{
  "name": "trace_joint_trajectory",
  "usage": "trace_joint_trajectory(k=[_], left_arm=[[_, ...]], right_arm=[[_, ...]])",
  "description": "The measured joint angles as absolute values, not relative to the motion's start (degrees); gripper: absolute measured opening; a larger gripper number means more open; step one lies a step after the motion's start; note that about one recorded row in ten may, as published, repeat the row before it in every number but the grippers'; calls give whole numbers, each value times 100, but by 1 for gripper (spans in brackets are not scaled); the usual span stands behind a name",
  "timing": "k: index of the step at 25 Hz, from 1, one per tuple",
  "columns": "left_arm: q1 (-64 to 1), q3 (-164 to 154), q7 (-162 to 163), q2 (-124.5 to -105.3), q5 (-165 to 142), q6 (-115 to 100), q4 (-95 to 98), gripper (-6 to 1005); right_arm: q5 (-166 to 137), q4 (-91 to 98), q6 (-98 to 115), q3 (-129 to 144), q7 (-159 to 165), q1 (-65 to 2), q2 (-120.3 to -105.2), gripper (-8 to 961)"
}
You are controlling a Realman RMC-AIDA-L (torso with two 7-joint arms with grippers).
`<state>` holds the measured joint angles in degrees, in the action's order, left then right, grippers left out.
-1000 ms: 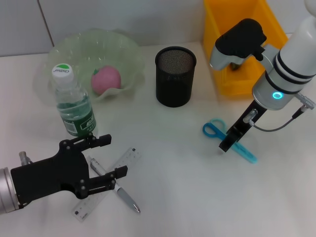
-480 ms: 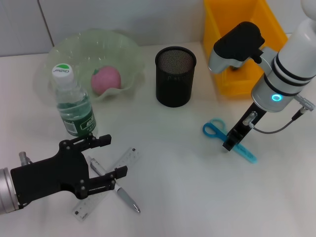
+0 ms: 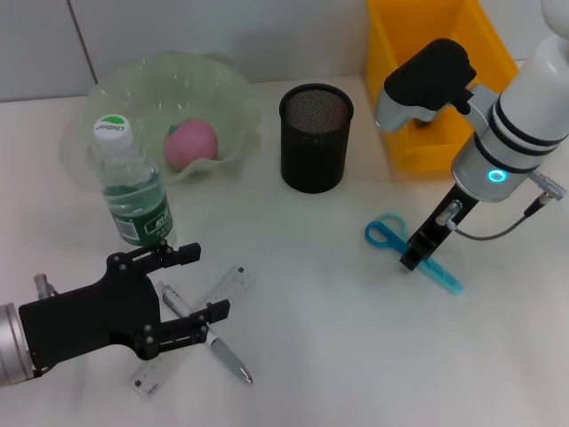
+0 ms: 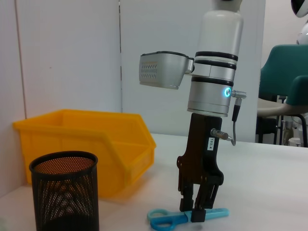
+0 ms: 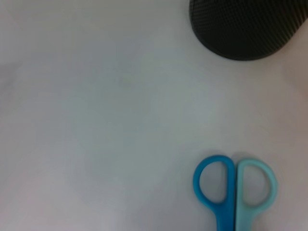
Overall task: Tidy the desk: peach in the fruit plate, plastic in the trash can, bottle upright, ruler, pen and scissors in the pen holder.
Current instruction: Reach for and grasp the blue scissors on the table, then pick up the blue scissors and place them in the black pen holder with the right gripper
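My right gripper (image 3: 412, 260) stands upright on the table, its fingers partly closed around the blue scissors (image 3: 389, 235) just behind the handles; the left wrist view shows this gripper (image 4: 197, 211) around the scissors (image 4: 166, 219) flat on the table. The open left gripper (image 3: 199, 283) hovers low over the grey pen (image 3: 228, 358) and clear ruler (image 3: 233, 283), which lie crossed. A green-labelled bottle (image 3: 133, 191) stands upright. The pink peach (image 3: 189, 145) lies in the glassy fruit plate (image 3: 227, 89). A black mesh pen holder (image 3: 316, 138) stands mid-table. Some plastic is in view.
The yellow bin (image 3: 436, 80) serving as trash can sits at the back right, right behind my right arm. The bottle stands just beyond the left gripper's fingers. In the right wrist view the scissors' handles (image 5: 234, 185) lie a short way from the pen holder (image 5: 248, 26).
The right gripper has partly closed around the scissors. The left arm, scissors and everything else have stayed put.
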<state>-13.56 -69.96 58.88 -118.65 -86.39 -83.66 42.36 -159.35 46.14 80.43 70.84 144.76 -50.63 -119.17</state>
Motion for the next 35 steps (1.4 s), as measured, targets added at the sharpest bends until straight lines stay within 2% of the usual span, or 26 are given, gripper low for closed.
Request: trace_joint_trajectory(k=[25,35], left_arm=[[-1353,-6988,5888,-11865,-8640,-8386,4236,783],[-1353,-6982,5889,-11865,-8640,-8393,4236,783]], right_arm=[[-15917,4521,7957,7232,14487,-5078,-11921,343],[-15779,4681,7990,7290,14465,-5052,-11927,245]])
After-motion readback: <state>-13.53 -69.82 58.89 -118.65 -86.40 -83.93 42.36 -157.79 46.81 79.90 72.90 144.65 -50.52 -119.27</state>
